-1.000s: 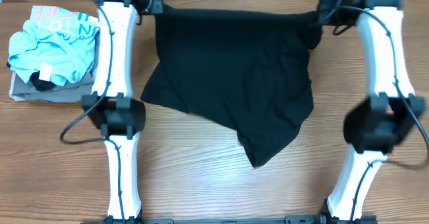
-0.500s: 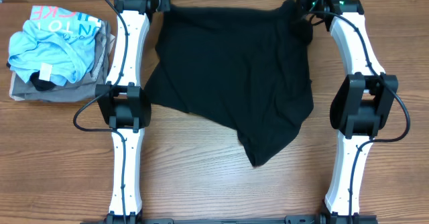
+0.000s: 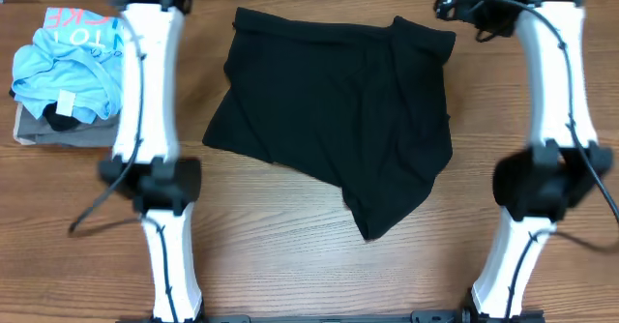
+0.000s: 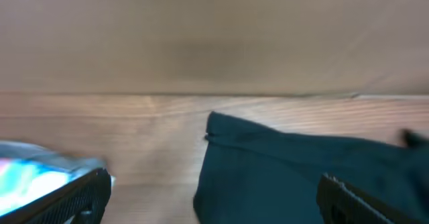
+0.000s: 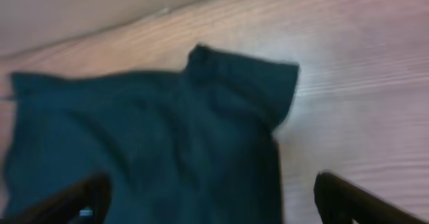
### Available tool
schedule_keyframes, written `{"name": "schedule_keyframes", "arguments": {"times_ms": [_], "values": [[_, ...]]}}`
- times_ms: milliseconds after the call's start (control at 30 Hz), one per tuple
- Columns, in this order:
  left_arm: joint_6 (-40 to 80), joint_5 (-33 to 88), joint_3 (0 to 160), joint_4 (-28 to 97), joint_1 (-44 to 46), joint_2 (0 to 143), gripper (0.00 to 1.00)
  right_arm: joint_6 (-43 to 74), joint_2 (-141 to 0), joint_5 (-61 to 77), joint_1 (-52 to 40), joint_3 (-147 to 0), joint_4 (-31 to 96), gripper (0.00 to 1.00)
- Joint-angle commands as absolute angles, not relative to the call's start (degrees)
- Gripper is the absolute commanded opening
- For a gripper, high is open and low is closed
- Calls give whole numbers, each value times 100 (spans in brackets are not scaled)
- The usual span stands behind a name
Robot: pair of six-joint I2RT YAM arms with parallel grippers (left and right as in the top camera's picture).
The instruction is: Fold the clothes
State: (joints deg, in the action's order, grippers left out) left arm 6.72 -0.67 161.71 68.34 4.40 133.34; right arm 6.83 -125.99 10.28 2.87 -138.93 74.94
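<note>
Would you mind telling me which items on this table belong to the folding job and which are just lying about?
Part of the job: black garment, spread on the table; left end effector and right end effector, both open.
Lying about: light blue T-shirt, crumpled on a folded grey garment, at the table's left side.

The picture from above is bright and even, and the light seems to come from overhead. The counter (image 3: 309, 275) has only faint shadows. The left arm (image 3: 143, 81) looks smeared. Both wrist pictures are very blurry. The clothes (image 3: 338, 120) are so dark that folds hardly show.
</note>
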Motion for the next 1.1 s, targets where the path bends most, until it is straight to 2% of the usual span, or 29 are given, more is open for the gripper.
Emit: {"name": "schedule_keyframes", "arguments": {"times_ms": [0, 333, 567, 667, 900, 1067], "values": [[443, 3, 16341, 7251, 462, 12516, 100, 784, -11550, 1063, 285, -14184, 8058, 100], [388, 1, 16339, 9137, 534, 11872, 100, 1511, -10429, 1020, 285, -14169, 9706, 100], [379, -8, 16164, 9679, 556, 12007, 100, 1756, -10269, 1011, 252, -13096, 9673, 100], [381, -19, 15917, 9679, 561, 12066, 100, 1815, -10269, 993, 255, -12162, 9358, 99], [357, -279, 14739, 9275, 567, 12073, 98, 2386, -10269, 934, 279, -9321, 7314, 93], [360, -279, 14007, 8820, 569, 12073, 96, 2742, -10269, 1081, 281, -8027, 6453, 89]]}}
